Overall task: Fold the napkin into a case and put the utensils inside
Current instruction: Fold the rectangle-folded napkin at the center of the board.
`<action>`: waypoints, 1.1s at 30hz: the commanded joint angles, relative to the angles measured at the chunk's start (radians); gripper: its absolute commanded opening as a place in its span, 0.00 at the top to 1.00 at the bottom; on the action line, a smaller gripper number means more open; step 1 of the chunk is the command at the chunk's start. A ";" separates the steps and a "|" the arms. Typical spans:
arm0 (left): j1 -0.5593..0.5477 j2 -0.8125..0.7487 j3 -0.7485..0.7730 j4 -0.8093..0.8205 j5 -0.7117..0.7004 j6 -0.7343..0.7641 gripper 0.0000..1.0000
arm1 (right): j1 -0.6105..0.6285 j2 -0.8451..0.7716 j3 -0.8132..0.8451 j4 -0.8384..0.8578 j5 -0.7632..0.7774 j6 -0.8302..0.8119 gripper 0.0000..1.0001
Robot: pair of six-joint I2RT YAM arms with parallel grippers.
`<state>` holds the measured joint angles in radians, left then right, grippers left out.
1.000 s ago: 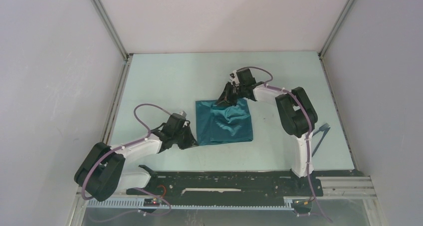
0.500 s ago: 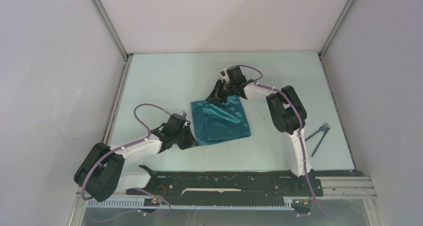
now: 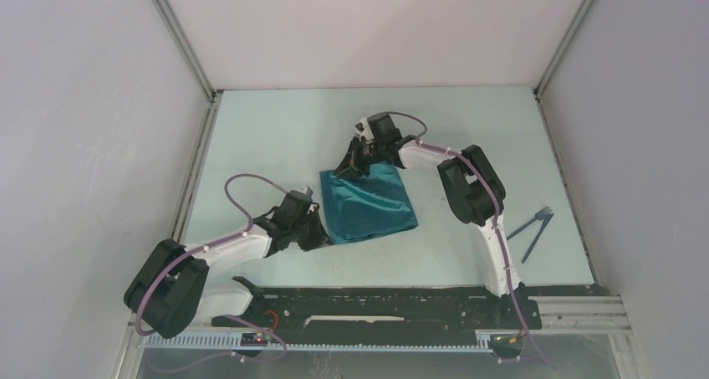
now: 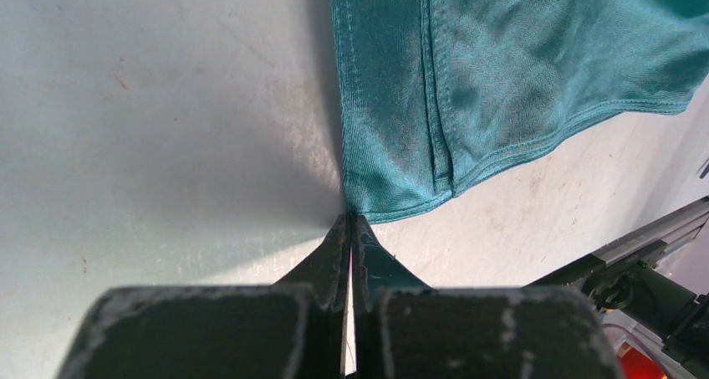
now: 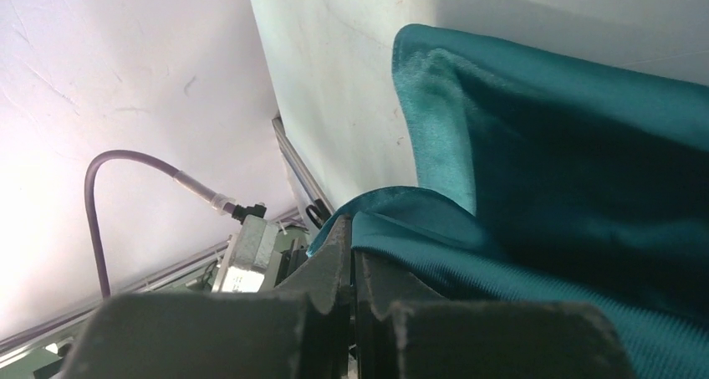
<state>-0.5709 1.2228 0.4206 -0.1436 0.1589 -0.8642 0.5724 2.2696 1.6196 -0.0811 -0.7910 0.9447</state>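
Pinching the napkin (image 3: 372, 203), the right hand (image 5: 351, 247) grips its upper layer's far edge and the left hand (image 4: 349, 222) the napkin's near-left corner.

Left hand (image 4: 349, 222) closed; right hand (image 5: 352, 233) apparently closed.

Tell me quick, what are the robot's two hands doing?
Left gripper: shut, tips at the napkin's corner; a pinch cannot be told.
Right gripper: shut on the napkin's edge.
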 commanded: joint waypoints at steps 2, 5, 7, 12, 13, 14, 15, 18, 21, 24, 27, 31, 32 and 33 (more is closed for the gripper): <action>-0.010 -0.021 -0.025 -0.004 -0.025 -0.004 1.00 | 0.012 0.000 0.048 0.044 -0.022 0.049 0.99; -0.012 -0.014 -0.021 -0.004 -0.022 -0.002 1.00 | 0.014 0.015 0.048 0.065 -0.028 0.077 1.00; -0.012 -0.014 -0.022 -0.004 -0.024 -0.003 1.00 | 0.020 0.019 0.043 0.072 -0.024 0.095 1.00; -0.012 -0.018 -0.025 -0.004 -0.025 -0.005 1.00 | 0.028 0.036 0.046 0.147 -0.028 0.150 1.00; -0.013 -0.019 -0.025 -0.004 -0.025 -0.006 1.00 | 0.029 0.042 0.049 0.154 -0.027 0.163 1.00; -0.012 -0.019 -0.025 -0.004 -0.025 -0.006 1.00 | 0.030 0.049 0.056 0.157 -0.026 0.168 1.00; -0.013 -0.020 -0.025 -0.004 -0.025 -0.006 1.00 | 0.030 0.058 0.060 0.154 -0.024 0.170 1.00; -0.014 -0.020 -0.021 -0.003 -0.025 -0.004 1.00 | 0.036 0.073 0.063 0.156 -0.021 0.180 1.00; -0.014 -0.020 -0.020 -0.004 -0.027 -0.004 1.00 | 0.042 0.073 0.058 0.153 -0.006 0.183 1.00; -0.014 -0.019 -0.020 -0.004 -0.025 -0.004 1.00 | 0.044 0.075 0.052 0.166 0.009 0.200 0.99; -0.013 -0.020 -0.019 -0.005 -0.025 -0.004 1.00 | 0.045 0.087 0.063 0.168 0.028 0.209 0.94; -0.015 -0.029 -0.009 -0.020 -0.026 0.002 1.00 | 0.044 0.106 0.136 0.043 0.042 0.136 0.69; -0.015 -0.035 -0.005 -0.028 -0.028 0.005 1.00 | 0.044 0.096 0.143 0.006 0.049 0.106 0.61; -0.014 -0.040 -0.001 -0.038 -0.030 0.008 0.99 | 0.044 0.081 0.154 -0.040 0.058 0.065 0.52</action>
<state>-0.5743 1.2205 0.4206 -0.1463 0.1574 -0.8642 0.6102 2.3745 1.7020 0.0082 -0.7628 1.1145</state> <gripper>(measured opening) 0.003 0.334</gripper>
